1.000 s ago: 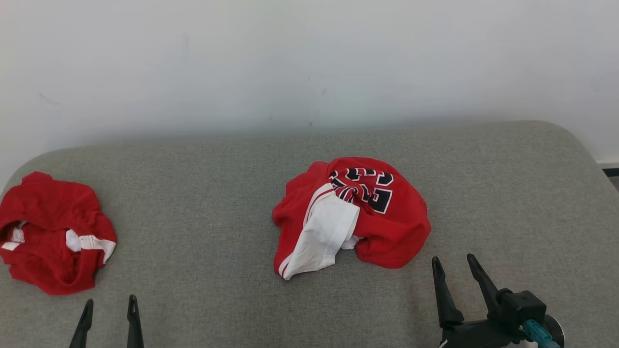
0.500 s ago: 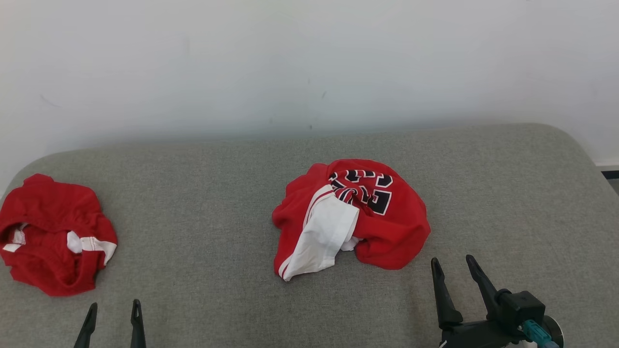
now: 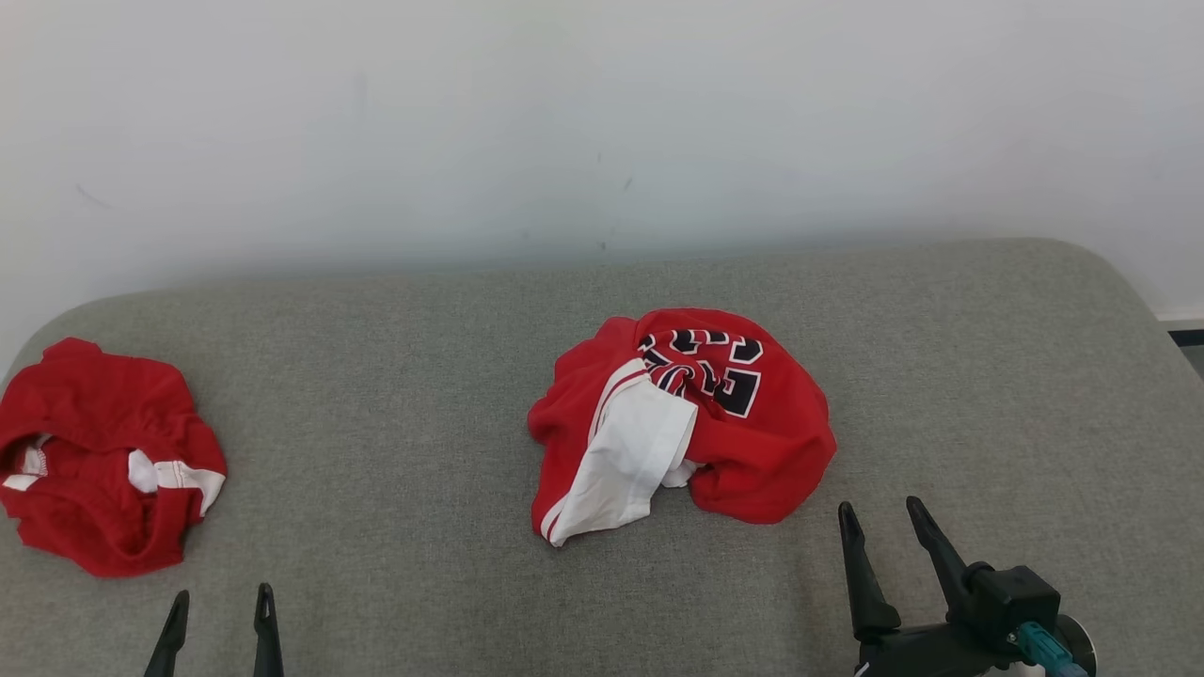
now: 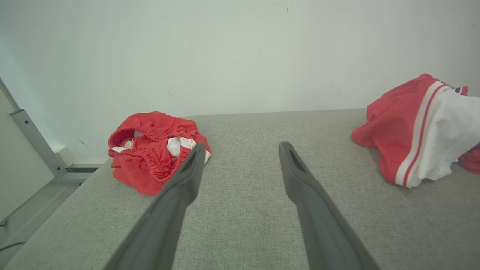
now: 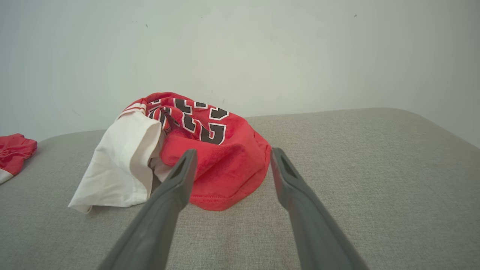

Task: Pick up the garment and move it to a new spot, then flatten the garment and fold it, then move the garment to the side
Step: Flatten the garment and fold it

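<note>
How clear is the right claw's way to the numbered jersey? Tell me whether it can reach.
Probably yes: the right claw is open, just short of the jersey, with only bare grey cushion between them.

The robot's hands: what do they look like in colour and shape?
The left hand and the right hand each have two long dark fingers tapering to points, with a slot-like recess near each tip. The right hand's black blocky base bears a teal connector.

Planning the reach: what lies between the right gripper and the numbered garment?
Just bare grey padding between right gripper and numbered garment, in the head view.
</note>
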